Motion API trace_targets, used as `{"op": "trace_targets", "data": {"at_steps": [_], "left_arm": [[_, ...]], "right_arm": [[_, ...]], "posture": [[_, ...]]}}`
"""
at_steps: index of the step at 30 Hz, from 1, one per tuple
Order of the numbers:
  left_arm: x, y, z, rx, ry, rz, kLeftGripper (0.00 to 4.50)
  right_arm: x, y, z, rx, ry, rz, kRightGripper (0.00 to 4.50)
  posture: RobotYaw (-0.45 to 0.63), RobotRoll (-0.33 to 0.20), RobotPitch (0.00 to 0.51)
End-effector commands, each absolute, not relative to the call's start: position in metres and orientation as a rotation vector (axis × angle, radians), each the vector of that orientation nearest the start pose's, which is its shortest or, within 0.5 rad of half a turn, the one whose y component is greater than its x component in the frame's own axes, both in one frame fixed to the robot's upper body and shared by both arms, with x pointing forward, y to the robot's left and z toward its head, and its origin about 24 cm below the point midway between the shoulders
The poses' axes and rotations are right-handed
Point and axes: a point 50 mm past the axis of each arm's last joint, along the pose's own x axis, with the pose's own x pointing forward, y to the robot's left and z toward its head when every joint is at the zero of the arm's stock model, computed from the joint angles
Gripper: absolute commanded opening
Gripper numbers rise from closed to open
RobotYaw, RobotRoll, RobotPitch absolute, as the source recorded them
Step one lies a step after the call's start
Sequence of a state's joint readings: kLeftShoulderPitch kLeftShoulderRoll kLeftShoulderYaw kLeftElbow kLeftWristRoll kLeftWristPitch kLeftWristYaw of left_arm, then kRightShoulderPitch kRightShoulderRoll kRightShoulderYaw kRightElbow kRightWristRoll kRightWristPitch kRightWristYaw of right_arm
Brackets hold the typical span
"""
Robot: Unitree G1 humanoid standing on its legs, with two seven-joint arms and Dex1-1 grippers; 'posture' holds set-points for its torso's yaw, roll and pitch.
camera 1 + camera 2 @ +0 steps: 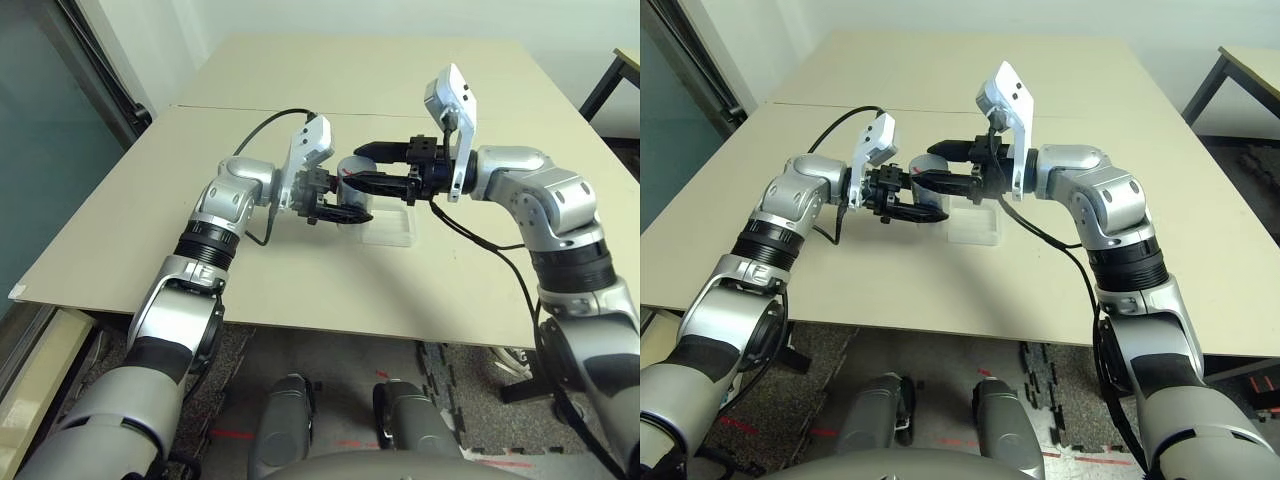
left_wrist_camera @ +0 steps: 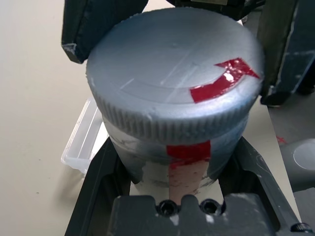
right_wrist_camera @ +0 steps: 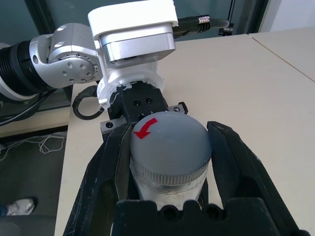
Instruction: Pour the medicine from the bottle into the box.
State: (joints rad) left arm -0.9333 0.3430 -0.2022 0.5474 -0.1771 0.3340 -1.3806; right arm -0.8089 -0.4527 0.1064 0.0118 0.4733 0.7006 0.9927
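I had the box lying flat on the table, nearest me of the task's things, just below and to the right of where the two grippers met, and through its clear walls I could make out nothing inside. Above its left edge the left gripper held the bottle off the table, its fingers clamped on the body below the cap, so the bottle would stay put while the top was worked. From the right, the right gripper reached across with its fingers closed around the ribbed cap, one to each side in its wrist view; I judged this the grip for unscrewing, since a red arrow on the cap marks the turning direction. The cap was on, so I could not tell what the bottle held. Keeping the bottle right over the box made sense to me: once opened, it would need only a tilt to pour. Beyond the grippers the far table lay bare.
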Motion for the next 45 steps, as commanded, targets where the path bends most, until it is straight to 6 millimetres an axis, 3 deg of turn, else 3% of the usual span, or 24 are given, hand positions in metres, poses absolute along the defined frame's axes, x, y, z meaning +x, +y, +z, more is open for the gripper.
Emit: {"op": "trace_targets", "data": {"at_steps": [1,6,13,20,29,35,39,45], "left_arm": [[0.350,0.093,0.182,0.306,0.172,-1.540,2.57],[0.343,0.087,0.192,0.320,0.143,-1.586,2.57],[0.331,0.079,0.200,0.339,0.123,-1.647,2.57],[0.321,0.073,0.201,0.336,0.115,-1.678,2.57],[0.319,0.075,0.201,0.339,0.116,-1.662,2.57],[0.322,0.079,0.197,0.337,0.118,-1.629,2.57],[0.325,0.084,0.195,0.345,0.120,-1.606,2.57],[0.330,0.086,0.195,0.340,0.113,-1.583,2.57]], "right_arm": [[0.319,-0.113,0.219,-0.131,0.073,1.307,2.55],[0.321,-0.119,0.227,-0.134,0.004,1.451,2.55],[0.345,-0.125,0.237,-0.248,-0.052,1.649,2.55],[0.367,-0.122,0.241,-0.313,-0.063,1.658,2.55],[0.371,-0.122,0.247,-0.309,-0.077,1.648,2.55],[0.351,-0.134,0.252,-0.242,-0.064,1.680,4.49],[0.326,-0.138,0.249,-0.201,-0.062,1.664,4.50],[0.303,-0.136,0.244,-0.143,-0.077,1.588,4.50]], "posture": [[0.03,0.000,0.077],[0.04,0.000,0.082],[0.05,0.000,0.090],[0.10,0.000,0.099],[0.11,0.000,0.101],[0.10,0.000,0.095],[0.08,0.000,0.094],[0.06,0.000,0.088]]}}
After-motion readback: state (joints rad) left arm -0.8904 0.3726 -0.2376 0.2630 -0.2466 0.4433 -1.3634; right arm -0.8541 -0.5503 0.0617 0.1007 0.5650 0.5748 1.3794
